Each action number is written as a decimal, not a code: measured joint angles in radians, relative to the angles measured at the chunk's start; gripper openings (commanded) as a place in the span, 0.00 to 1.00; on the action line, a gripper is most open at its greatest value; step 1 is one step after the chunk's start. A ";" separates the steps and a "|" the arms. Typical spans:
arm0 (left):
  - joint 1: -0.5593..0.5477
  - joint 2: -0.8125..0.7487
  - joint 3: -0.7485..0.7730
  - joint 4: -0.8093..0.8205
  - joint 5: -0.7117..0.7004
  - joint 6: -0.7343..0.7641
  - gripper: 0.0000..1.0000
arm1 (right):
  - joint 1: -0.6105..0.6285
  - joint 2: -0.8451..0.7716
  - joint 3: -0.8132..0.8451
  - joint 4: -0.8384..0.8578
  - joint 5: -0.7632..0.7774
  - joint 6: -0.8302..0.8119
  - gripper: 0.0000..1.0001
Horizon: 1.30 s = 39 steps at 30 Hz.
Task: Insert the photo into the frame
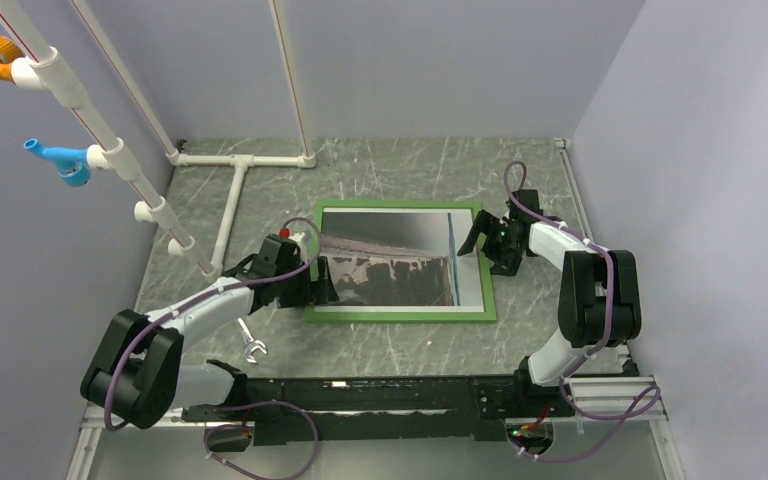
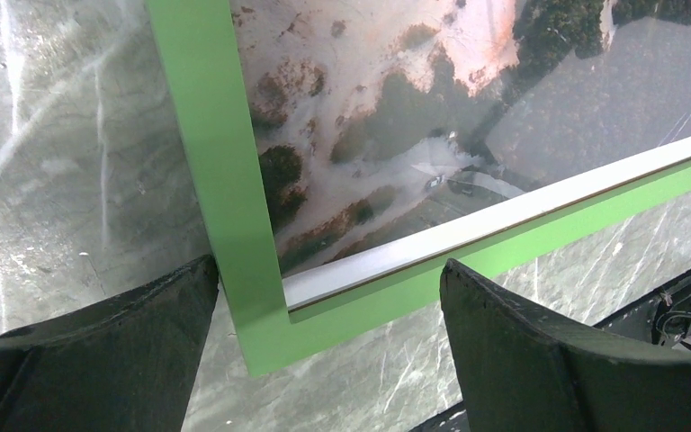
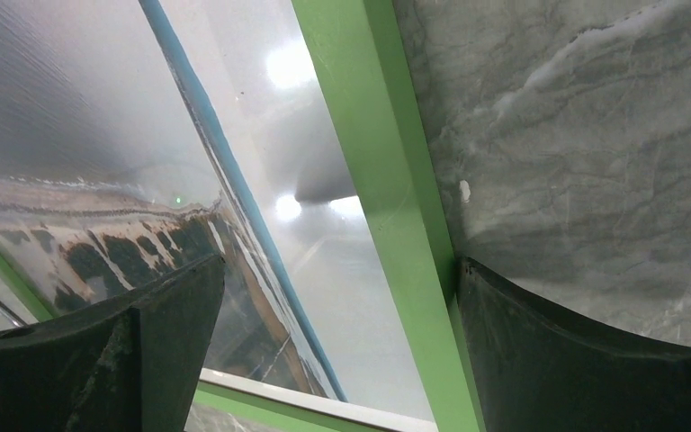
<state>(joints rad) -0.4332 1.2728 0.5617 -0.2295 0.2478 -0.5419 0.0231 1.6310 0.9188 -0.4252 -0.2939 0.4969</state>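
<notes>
Seating the photo: print lay inside the green border

The frame [image 1: 400, 316] lay flat on the desk [image 1: 380, 350], green face up, and the photo [image 1: 380, 255] sat within its opening, picture side up, with the blue stripe and white margin toward the right-hand side. By the look of it the main step was done: the print filled the opening, and nothing else lay in the frame with it. In the left wrist view a pale lip ran between the print's near edge and the green border, so I could not tell whether that edge was fully bedded down or riding slightly high. Lamp glare on the white margin likewise left it unclear whether the print lay above or beneath the clear pane.

The left end effector [image 1: 310, 285] stood wide open at the frame's near left corner, one finger to either side of that corner, gripping nothing. The right end effector [image 1: 485, 245] was spread just as wide across the right-hand border, one finger over the print and one over the bare desk, also empty.

What seemed left, at most, was to confirm that the print sat flat and square, and then to back both arms away.
</notes>
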 measured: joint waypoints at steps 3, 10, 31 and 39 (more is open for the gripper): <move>-0.006 -0.017 -0.014 0.002 -0.005 -0.003 0.97 | 0.000 0.000 -0.002 0.009 -0.001 0.000 1.00; -0.020 -0.026 -0.011 -0.023 -0.026 -0.003 0.99 | 0.002 -0.013 -0.016 0.021 0.002 0.001 1.00; -0.026 -0.026 -0.005 -0.058 -0.028 -0.006 0.98 | 0.017 -0.091 -0.066 -0.014 0.021 0.001 1.00; -0.024 -0.042 -0.019 -0.039 -0.022 -0.006 0.99 | 0.017 -0.081 -0.061 -0.016 0.023 0.001 1.00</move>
<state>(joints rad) -0.4568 1.2312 0.5423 -0.2687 0.2260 -0.5476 0.0402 1.5497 0.8577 -0.4408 -0.2707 0.4976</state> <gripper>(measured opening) 0.991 0.994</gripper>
